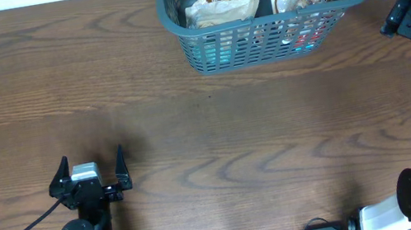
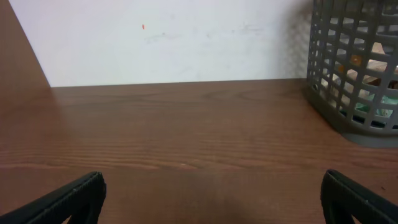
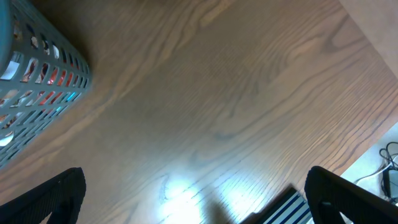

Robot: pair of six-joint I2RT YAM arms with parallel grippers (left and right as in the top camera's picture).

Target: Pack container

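At far table point(image 1: 192, 134) edge — container point(image 1: 244, 43).

Your table point(image 1: 216, 130) is dark brown wood with plain grain. Directly on it you have one basket point(image 1: 260, 39), standing upright near the far edge, right of centre.

The left gripper point(image 1: 91, 169) has its 2 jaws spread wide; the right gripper point(image 3: 196, 200) gapes likewise, holding nothing.

Even, bright light renders the tabletop point(image 1: 208, 131) sharply with faint shadows in the overhead view, while the right wrist view shows a white glare patch and both wrist views blur at the lower corners.
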